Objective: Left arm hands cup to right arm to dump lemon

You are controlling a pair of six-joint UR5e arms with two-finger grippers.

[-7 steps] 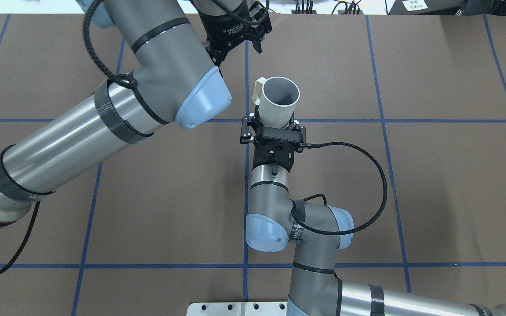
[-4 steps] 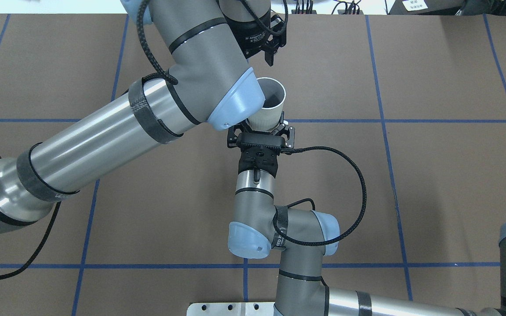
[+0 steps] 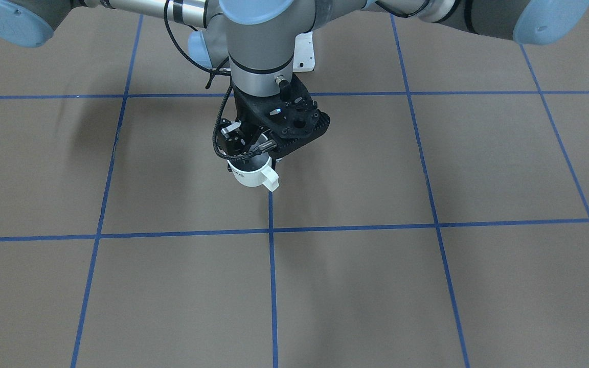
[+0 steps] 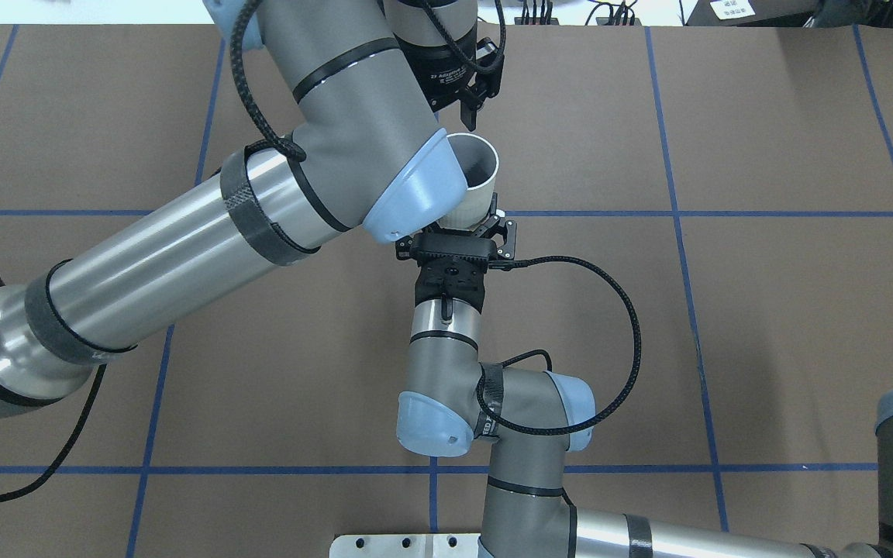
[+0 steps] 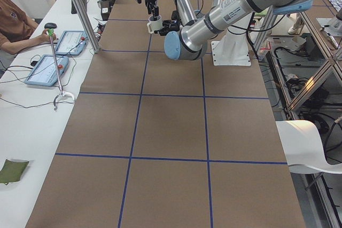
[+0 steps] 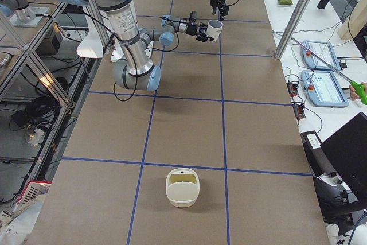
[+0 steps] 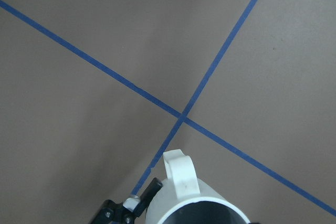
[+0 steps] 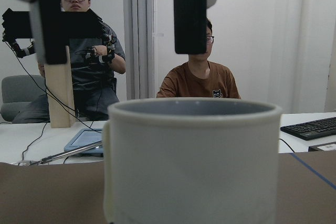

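The cream-white cup (image 4: 479, 172) is held upright and off the table by my right gripper (image 4: 465, 227), which is shut on its lower body from the robot's side. In the right wrist view the cup (image 8: 191, 161) fills the foreground. My left gripper (image 4: 471, 97) hangs open and empty just beyond and above the cup, and its two spread fingers (image 8: 189, 14) show over the rim. The left wrist view looks down on the cup's handle (image 7: 181, 174). The left arm's elbow covers part of the cup from overhead. The cup also shows in the front view (image 3: 251, 175). The lemon is hidden.
The brown table carries a blue tape grid (image 4: 675, 214). A cream-white container (image 6: 182, 186) stands far off toward the robot's right end. Operators, tablets (image 6: 324, 87) and a keyboard are on the bench beyond the far edge.
The left arm has swung right, so its elbow now covers the cup's handle. The right arm has shifted the cup slightly left and keeps hold of it.
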